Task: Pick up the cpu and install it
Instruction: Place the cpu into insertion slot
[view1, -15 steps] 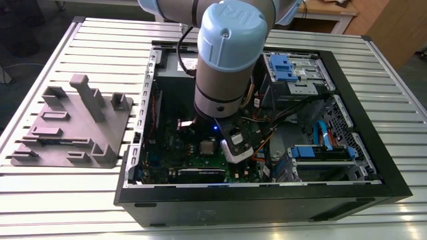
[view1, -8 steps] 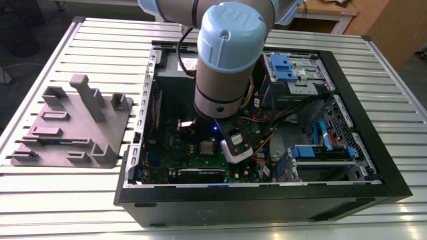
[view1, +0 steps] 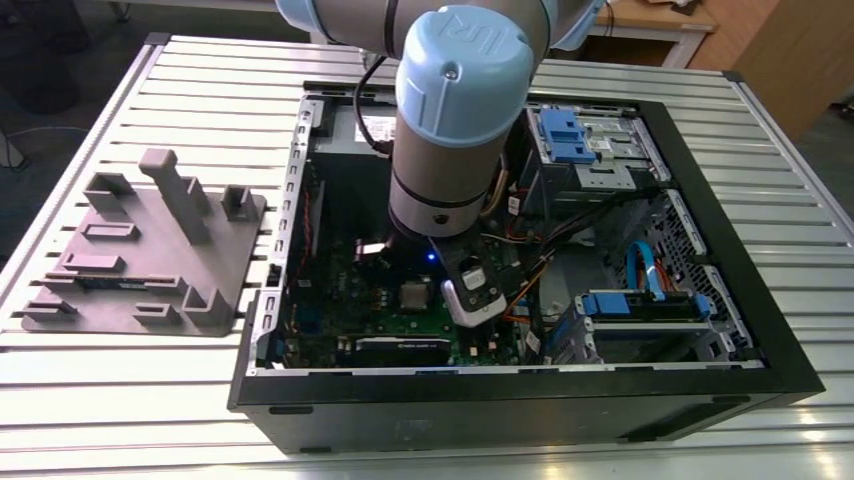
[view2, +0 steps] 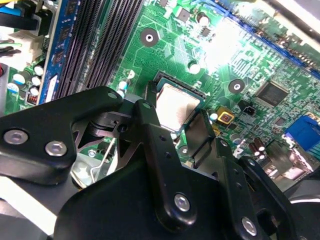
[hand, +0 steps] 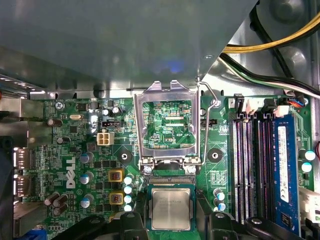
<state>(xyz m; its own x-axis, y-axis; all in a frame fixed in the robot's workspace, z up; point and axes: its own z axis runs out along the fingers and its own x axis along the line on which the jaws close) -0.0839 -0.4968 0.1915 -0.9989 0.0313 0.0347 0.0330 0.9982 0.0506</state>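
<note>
The cpu (hand: 171, 207) lies flat, silvery top up, in its socket on the green motherboard (hand: 75, 150). It looks seated, though its edges are partly hidden. It sits directly between the fingers (hand: 131, 220) of the gripper (hand: 175, 216), one on either flank, each parallel to a side of the square chip. Whether the fingers are touching the chip can't be made out. Just beyond the chip, the hinged metal frame (hand: 167, 125) is swung open.

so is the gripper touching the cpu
Cannot tell. In both wrist views the gripper straddles the cpu, yet neither contact nor gap shows plainly.
</note>
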